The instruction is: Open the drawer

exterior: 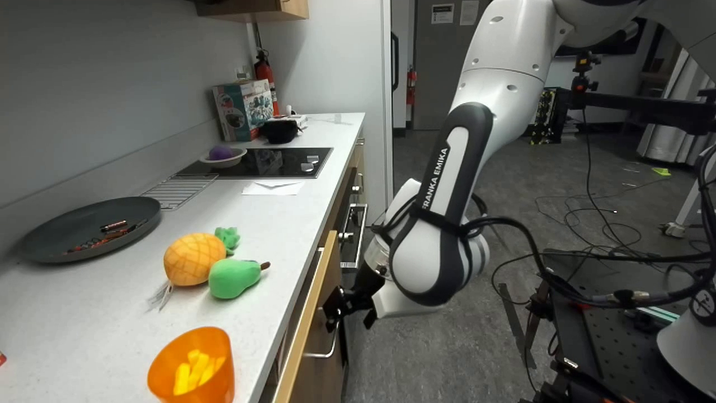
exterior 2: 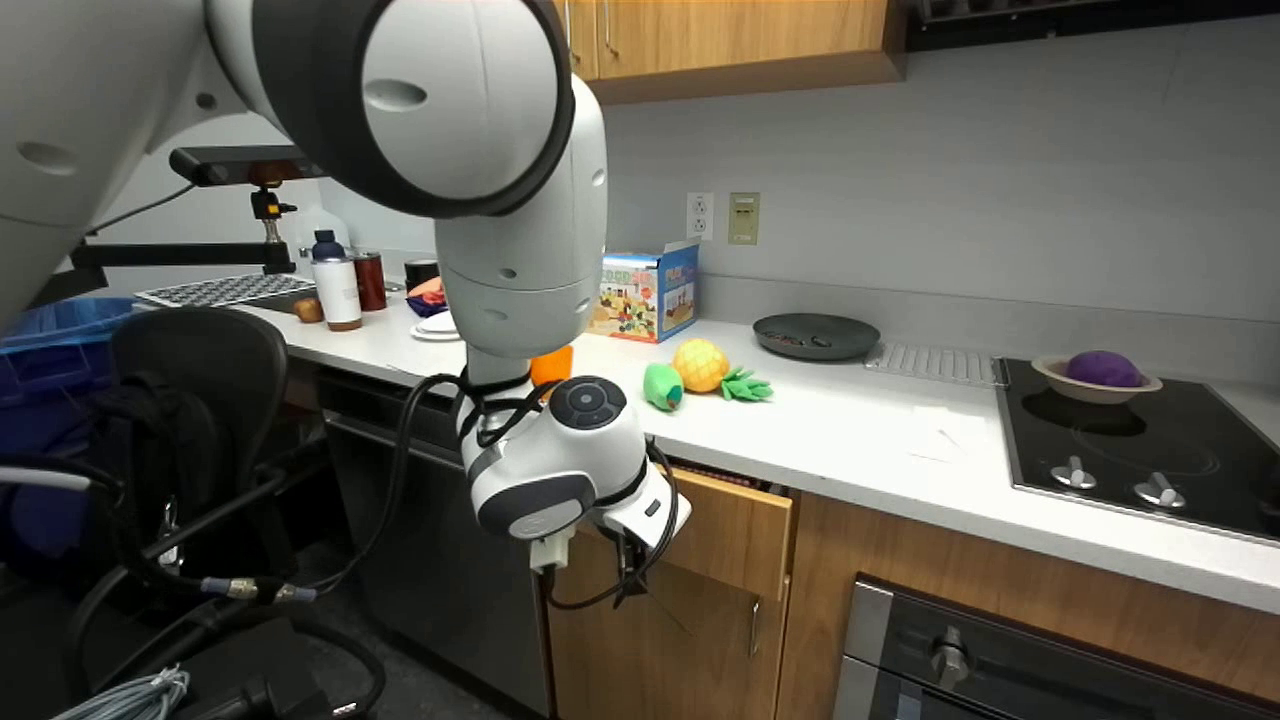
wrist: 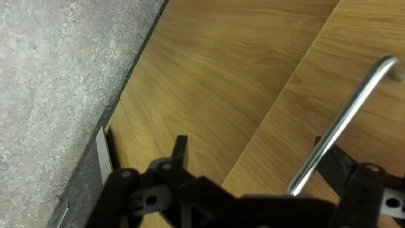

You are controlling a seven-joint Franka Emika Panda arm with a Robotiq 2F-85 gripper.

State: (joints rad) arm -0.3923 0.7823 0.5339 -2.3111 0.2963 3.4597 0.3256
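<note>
Spread wide, with the black metal two-fingered gripper (wrist: 250, 144), and clamped on nothing: one finger (wrist: 337, 167) behind the slim silver bar handle (wrist: 341, 123), between bar and wood, the other well apart on the outer side. Cannot tell whether pressing on the bar.

Next outward, the wide brown wood-grain drawer (exterior 2: 735, 528) with the pale wooden top edge: set under the smooth white countertop (exterior: 128, 330) and standing partly out, judging by the gap behind the front in both exterior views. Too dark and narrow to make out the contents.

Done, by that judgement: reaching the handle and breaking the drawer from closed. Left to do: drawing farther out, toward the white robot base (exterior: 688, 350) at the near right, until plainly open, then slipping free of the bar.

Below, set back behind the drawer front: the plain brown wooden cabinet door (exterior 2: 660, 650), not to be pulled. Up on the left, well apart: a round orange-yellow soft pineapple toy (exterior: 194, 259) and, nearer, an orange plastic cup (exterior: 224, 386).
</note>
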